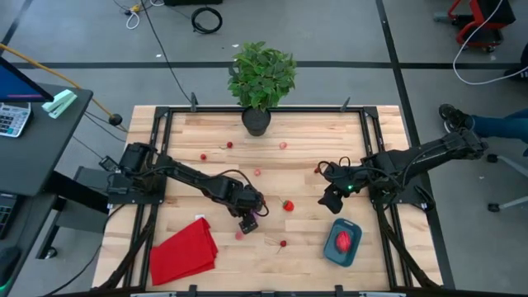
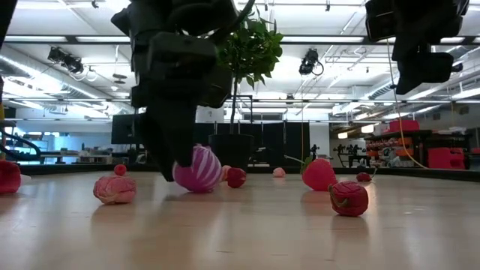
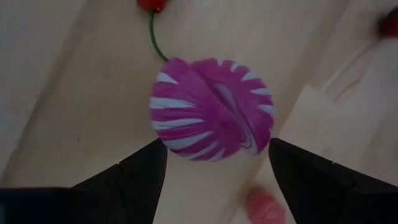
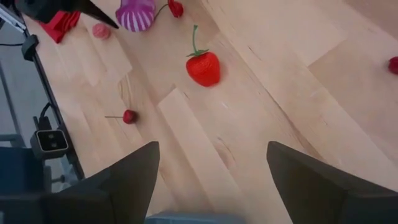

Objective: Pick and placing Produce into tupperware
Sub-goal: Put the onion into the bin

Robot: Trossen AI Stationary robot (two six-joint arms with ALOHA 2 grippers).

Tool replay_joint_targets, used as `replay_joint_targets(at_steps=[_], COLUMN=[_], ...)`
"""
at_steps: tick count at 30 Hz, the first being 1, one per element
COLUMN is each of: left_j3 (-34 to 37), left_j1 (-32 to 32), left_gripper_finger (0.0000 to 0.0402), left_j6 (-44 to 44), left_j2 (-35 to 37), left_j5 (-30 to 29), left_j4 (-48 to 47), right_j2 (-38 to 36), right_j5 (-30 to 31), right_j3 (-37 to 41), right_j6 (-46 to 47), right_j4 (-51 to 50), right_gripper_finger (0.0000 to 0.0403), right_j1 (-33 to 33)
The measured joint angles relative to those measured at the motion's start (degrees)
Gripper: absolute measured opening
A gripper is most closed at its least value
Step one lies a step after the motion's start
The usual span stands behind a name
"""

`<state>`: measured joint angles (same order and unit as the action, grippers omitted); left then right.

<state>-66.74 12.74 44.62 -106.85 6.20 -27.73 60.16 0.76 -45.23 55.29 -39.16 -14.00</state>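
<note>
1. The left gripper (image 1: 250,221), in the lower middle of the high view, has its fingers spread on either side of the purple-and-white striped ball (image 3: 211,109), which rests on the table (image 1: 313,124).
2. The right gripper (image 1: 332,200) hovers, fingers spread, right of centre, above the table near the teal tub (image 1: 342,242) at lower right.
3. A strawberry (image 1: 287,205) lies between the grippers.

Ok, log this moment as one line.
left gripper: open, straddling purple-and-white striped piece | right gripper: open, above table | teal tub: holds red piece

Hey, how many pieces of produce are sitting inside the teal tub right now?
1: a single red piece lies in the teal tub, at the lower right of the high view. Anything smaller tucked beneath it would be hidden.
</note>
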Motion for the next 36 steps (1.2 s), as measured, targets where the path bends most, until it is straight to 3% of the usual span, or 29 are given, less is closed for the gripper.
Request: replay_joint_targets(at_steps=[7, 29, 36], left_j3=[0.0, 0.0, 0.0], left_j1=[0.1, -0.2, -0.2], left_gripper_finger=[0.0289, 0.0288, 0.0257], left_j6=[6.0, 5.1, 5.5], left_j2=[0.0, 0.0, 0.0], left_j5=[0.0, -4.8, -4.9], left_j4=[3.0, 3.1, 3.1], right_j2=[0.0, 0.0, 0.0], right_j5=[1.2, 1.2, 1.2], right_j3=[0.0, 0.0, 0.0], right_j6=[0.0, 0.0, 0.0], right_j4=[0.0, 0.0, 0.0], right_gripper_finger=[0.0306, 0.0307, 0.0307], right_j1=[0.0, 0.0, 0.0])
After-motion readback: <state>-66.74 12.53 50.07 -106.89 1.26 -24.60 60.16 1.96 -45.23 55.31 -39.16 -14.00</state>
